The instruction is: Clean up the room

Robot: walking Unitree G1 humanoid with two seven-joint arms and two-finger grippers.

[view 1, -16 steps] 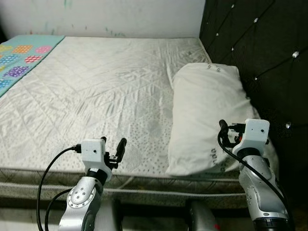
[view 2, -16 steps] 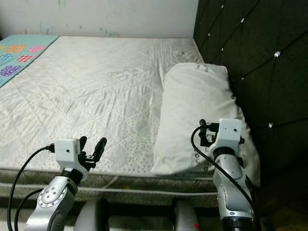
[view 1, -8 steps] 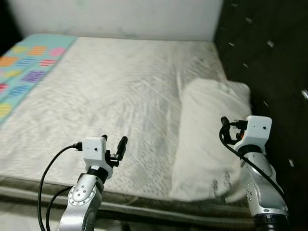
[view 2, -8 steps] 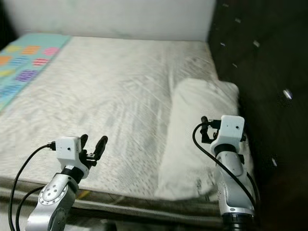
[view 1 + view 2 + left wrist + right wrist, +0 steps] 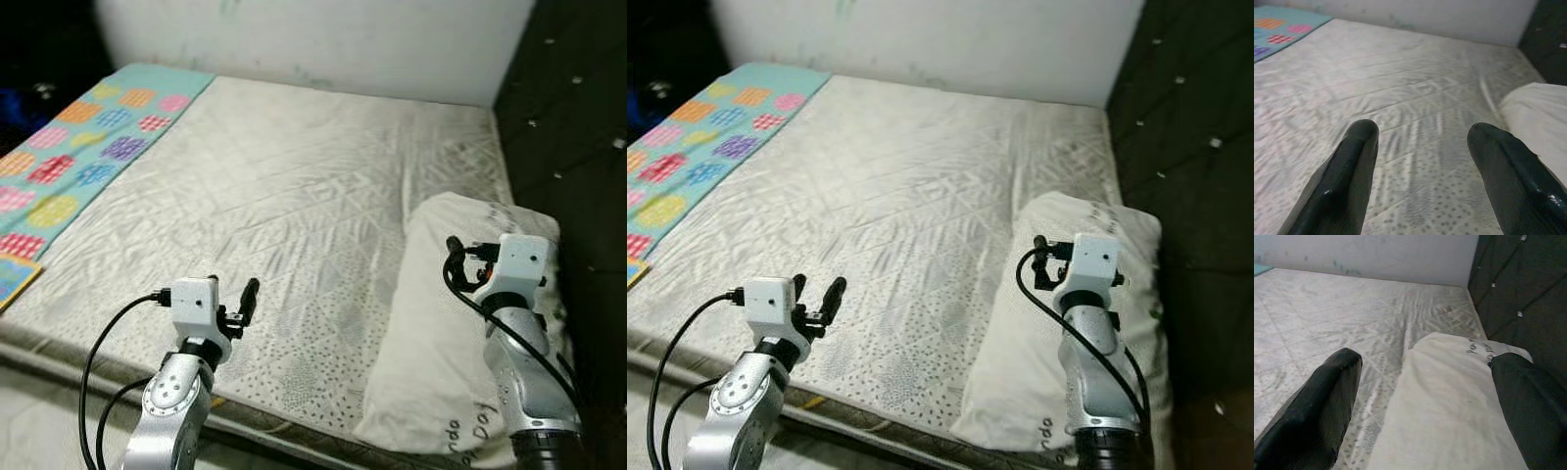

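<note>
While both arms hover at the bed's (image 5: 294, 186) near edge, nothing is held.
Left tool (image 5: 233, 299) and right tool (image 5: 1425, 401) gape apart (empty); pillow (image 5: 460, 343) lies beside the headboard (image 5: 578, 108), with open mattress leftward.

Left hand (image 5: 1420, 147) raised, spread, right hand (image 5: 1425, 382) likewise

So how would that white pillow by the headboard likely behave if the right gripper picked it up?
The pillow looks soft and plump, so it would probably sag and fold around the open right gripper. Likely light for its bulk; its creased fabric should pinch easily.
</note>
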